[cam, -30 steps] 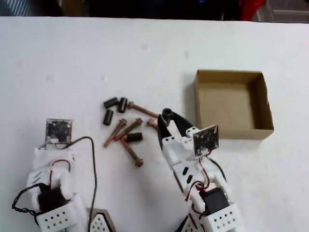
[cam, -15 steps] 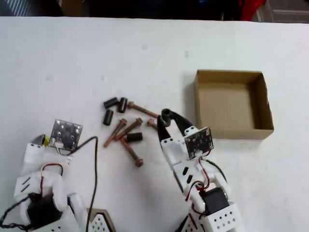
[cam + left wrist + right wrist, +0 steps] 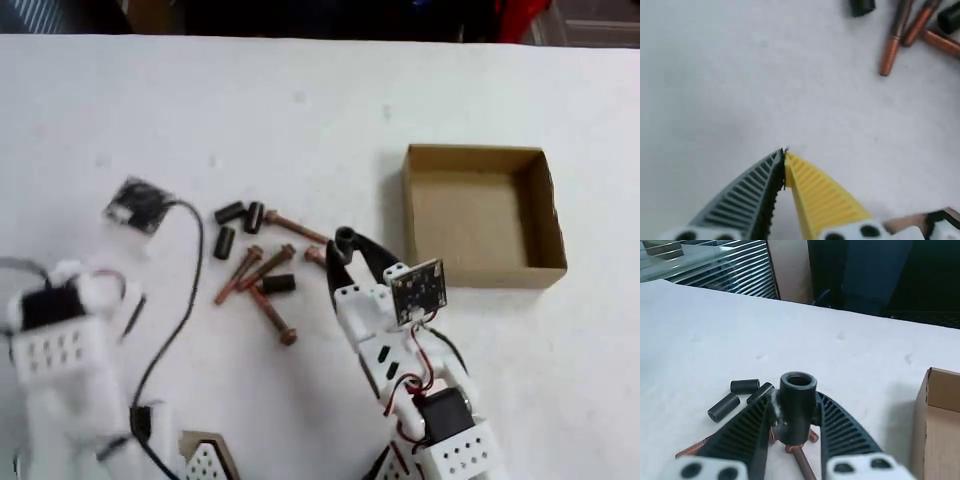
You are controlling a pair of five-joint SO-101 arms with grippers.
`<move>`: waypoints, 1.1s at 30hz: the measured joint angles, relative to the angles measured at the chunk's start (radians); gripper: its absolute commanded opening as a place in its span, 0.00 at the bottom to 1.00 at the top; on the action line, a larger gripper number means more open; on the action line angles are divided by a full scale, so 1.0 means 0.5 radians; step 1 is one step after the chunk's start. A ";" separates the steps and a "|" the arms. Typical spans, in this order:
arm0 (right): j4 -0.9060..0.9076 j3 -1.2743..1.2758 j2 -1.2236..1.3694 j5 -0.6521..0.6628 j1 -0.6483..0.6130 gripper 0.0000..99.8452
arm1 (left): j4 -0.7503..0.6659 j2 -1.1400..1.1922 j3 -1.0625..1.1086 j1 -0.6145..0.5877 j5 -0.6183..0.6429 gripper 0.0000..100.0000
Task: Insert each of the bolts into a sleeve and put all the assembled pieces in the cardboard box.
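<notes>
Two grippers, five sleeves, five bolts and one box, on a white table (image 3: 300, 110).

1. Left gripper (image 3: 784, 154): one. Its jaws are closed tip to tip and hold nothing. It is over bare table, short of the pile.
2. Right gripper (image 3: 344, 250): one. Its jaws are narrowed on the held sleeve (image 3: 798, 390), which is upright with the bore facing up, at the pile's right edge.
3. Bolts (image 3: 265, 267): five counted from the high view, all lying flat.
   - Three are fanned together mid-pile.
   - One is partly hidden beneath the right gripper; whether it enters the held sleeve cannot be told.
   - One is farthest out, lying slantwise.
4. Loose sleeves (image 3: 224, 242): four, all black and lying on their sides.
   - One is among the fanned bolts.
   - Three are at the far left of the pile, and one of these touches the end of the farthest bolt.
5. Box (image 3: 485, 272): one, cardboard, open top. It stands right of the pile, near the right gripper but apart from it.
</notes>
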 measured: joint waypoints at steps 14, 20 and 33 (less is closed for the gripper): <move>0.080 0.000 0.000 0.000 0.000 0.02 | 0.080 1.022 -0.608 0.684 0.411 0.06; 0.080 0.000 0.000 0.000 0.015 0.02 | -0.031 1.255 -0.626 0.856 0.583 0.13; 0.080 0.000 0.000 0.000 0.184 0.02 | -0.242 1.740 -0.967 0.911 0.476 0.13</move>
